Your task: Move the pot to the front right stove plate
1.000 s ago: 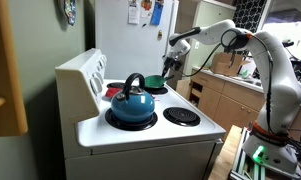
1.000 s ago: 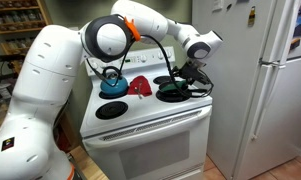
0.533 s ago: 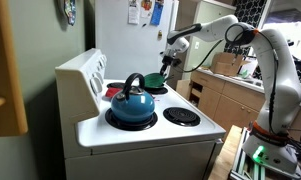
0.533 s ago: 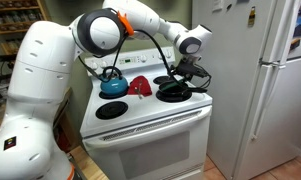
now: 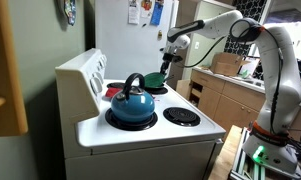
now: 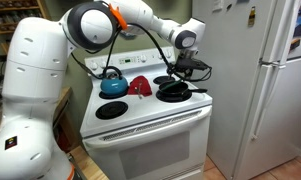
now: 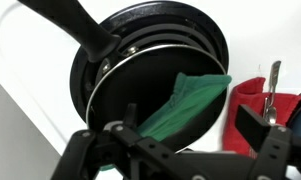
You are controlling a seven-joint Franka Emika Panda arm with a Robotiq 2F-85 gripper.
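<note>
The green cloth [image 7: 195,98] lies inside the black pan [image 7: 140,60] on a stove plate. In an exterior view it shows as a green patch [image 5: 154,83] behind the kettle. My gripper [image 7: 187,122] hangs over the pan with its jaws wide apart. The green cloth lies below and between them and is not gripped. In both exterior views the gripper [image 5: 167,69] [image 6: 188,72] is a little above the pan [image 6: 175,93]. The pan's long handle [image 7: 80,30] points away to the upper left in the wrist view.
A teal-blue kettle [image 5: 132,100] [image 6: 112,82] stands on another plate. A red thing [image 6: 140,86] [image 7: 252,100] lies next to the pan. There are bare black plates [image 5: 181,116] [image 6: 110,109]. A white fridge [image 6: 270,80] stands beside the stove, and wooden cabinets [image 5: 220,98] stand nearby.
My gripper has risen a little above the pan. The green cloth and the pan have stayed where they were.
</note>
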